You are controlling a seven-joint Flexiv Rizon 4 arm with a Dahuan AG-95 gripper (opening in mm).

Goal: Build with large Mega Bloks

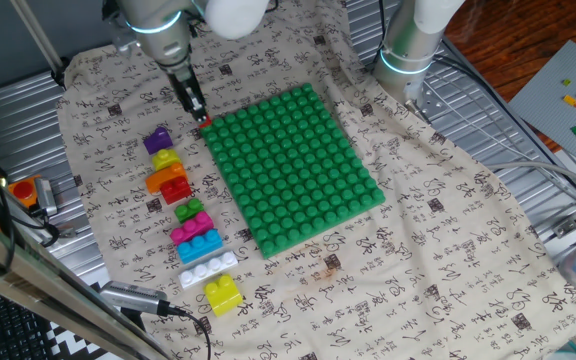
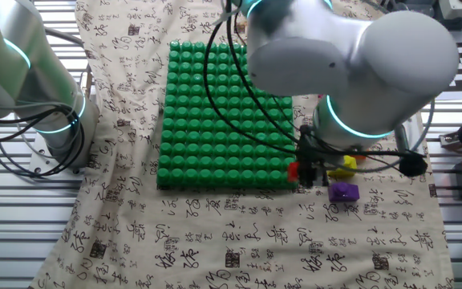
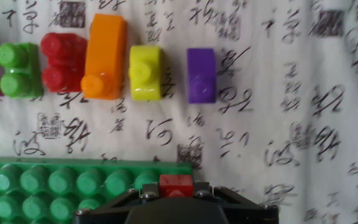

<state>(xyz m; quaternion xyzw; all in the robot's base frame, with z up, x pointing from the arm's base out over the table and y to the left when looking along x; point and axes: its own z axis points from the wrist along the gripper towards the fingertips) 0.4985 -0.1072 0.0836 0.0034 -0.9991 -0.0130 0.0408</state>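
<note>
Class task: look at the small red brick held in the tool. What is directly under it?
The red brick sits over the green baseplate's corner, gripped by the tool. It does not touch the studs.

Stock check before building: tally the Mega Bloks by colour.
red block: 2 (one held by gripper)
yellow block: 2
purple block: 1
orange block: 1
green block: 1
pink block: 1
blue block: 1
white block: 1
Total: 10

glossy smooth plastic bricks [image 1: 189,225], glossy plastic baseplate [image 1: 293,165]; matt printed cloth [image 1: 418,240]; ribbed metal table [image 1: 18,105].
</note>
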